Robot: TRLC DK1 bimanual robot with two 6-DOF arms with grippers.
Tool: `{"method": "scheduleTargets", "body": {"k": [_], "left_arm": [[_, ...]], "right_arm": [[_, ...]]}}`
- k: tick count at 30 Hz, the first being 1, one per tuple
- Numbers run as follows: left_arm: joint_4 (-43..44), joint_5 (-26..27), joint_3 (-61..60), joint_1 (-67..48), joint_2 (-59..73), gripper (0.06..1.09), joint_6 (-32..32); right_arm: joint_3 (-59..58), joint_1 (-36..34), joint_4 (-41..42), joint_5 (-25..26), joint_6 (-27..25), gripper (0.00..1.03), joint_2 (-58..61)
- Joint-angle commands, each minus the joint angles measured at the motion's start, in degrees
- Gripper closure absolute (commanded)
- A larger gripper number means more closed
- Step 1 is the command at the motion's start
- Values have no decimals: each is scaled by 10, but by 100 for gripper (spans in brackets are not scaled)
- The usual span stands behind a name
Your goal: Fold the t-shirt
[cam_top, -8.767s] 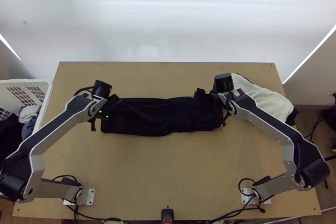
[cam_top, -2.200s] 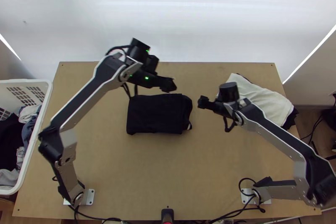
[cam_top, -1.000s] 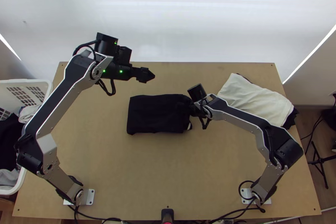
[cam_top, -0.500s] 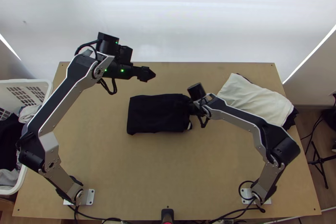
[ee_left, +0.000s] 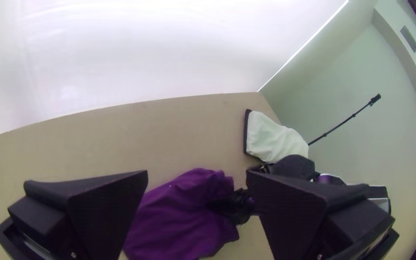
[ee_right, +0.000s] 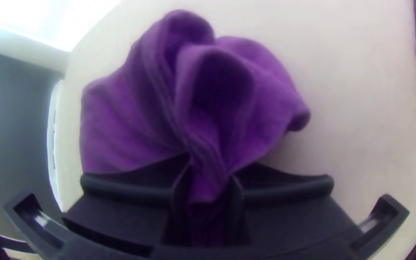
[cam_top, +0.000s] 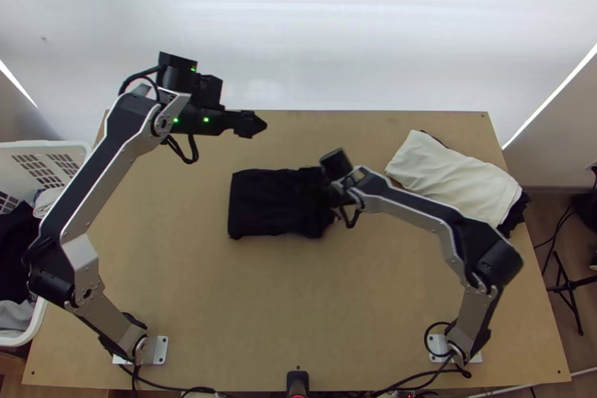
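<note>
Right gripper (cam_top: 327, 192) at the right-hand end of the dark t-shirt (cam_top: 261, 204); its fingers (ee_right: 126, 185) are brought together on a gathered pinch of cloth, folds puffing up just beyond the grip. Left gripper (cam_top: 250, 125) raised over the far left part of the tabletop (cam_top: 298, 301), well apart from the shirt, fingers spread wide, nothing between them. Shirt count: one, folded to a compact, roughly rectangular bundle near the middle, its left side lying fairly flat. Arms: two, bases at the near left and near right. Containers: one white basket (cam_top: 56, 144), slotted walls, beside the left edge; inside, at least three pieces seen: black cloth (cam_top: 15, 249), white cloth (cam_top: 46, 200), grey cloth (cam_top: 15, 314). Far right of tabletop: one cream cloth (cam_top: 455, 181) lying on a dark cloth (cam_top: 516, 211), which shows along its edges.
</note>
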Motion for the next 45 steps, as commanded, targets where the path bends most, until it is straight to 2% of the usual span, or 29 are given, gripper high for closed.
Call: {"method": "scheduleTargets", "body": {"k": [1,7,16,31,45], "left_arm": [[-6,1,-5,19,-9,10,0],[-6,3,-8,24,-10,10,-1],[0,3,-8,20,-4,10,-13],[0,3,-19,18,-9,10,-16],[0,3,-23,19,-24,10,-16]], "right_arm": [[0,-84,-44,-2,22,100,-77],[15,-167,-92,-42,14,100,-172],[40,-242,-93,-46,11,100,-259],[83,-310,-132,-53,8,100,-308],[22,-380,-140,-60,-32,100,-342]]}}
